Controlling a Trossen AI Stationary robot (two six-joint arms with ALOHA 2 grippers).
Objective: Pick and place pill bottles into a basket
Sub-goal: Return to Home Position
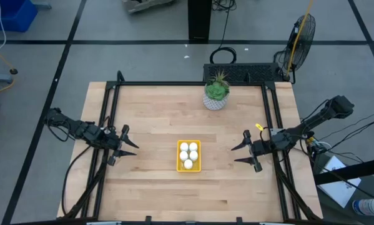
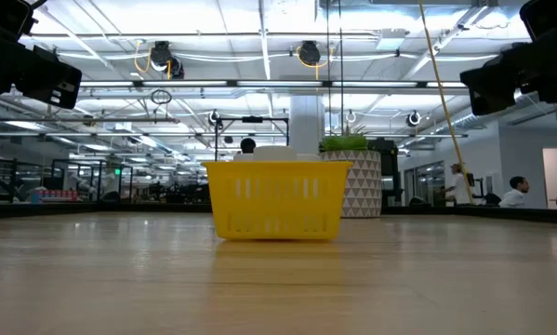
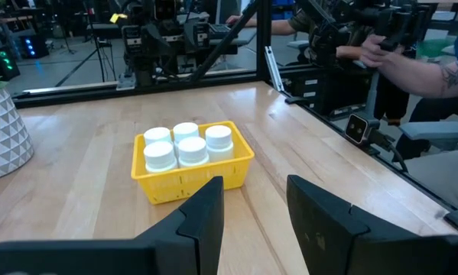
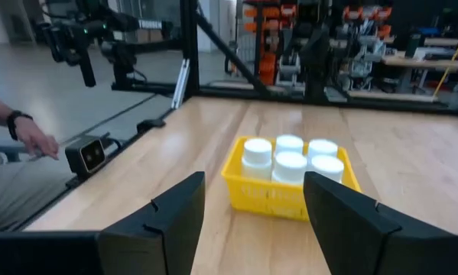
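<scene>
The left gripper (image 1: 132,143) hung clear of the wood over its own side of the table (image 1: 149,112), its two dark fingers (image 3: 202,218) partly open with nothing between them. Straight ahead of those open jaws, across a stretch of bare boards, sat the yellow basket (image 3: 190,182). All five pill bottles (image 3: 180,147) stood upright inside it, white caps packed close together. From the opposite side the right gripper (image 1: 235,154) faced the same basket, its jaws a little wider and just as empty, with the basket in line with the gap between them and well apart from the tips. The basket thus lay between the two grippers, touched by neither. Off to one side of it, farther from both sets of jaws, stood a white patterned pot (image 1: 215,102) with a green plant. Beyond the table's edge, past the left jaws, a person's forearm (image 3: 423,67) reached toward some dark equipment. Past the right jaws another person's hand (image 4: 36,139) showed beside a small black device (image 4: 86,155) fixed by the frame.
</scene>
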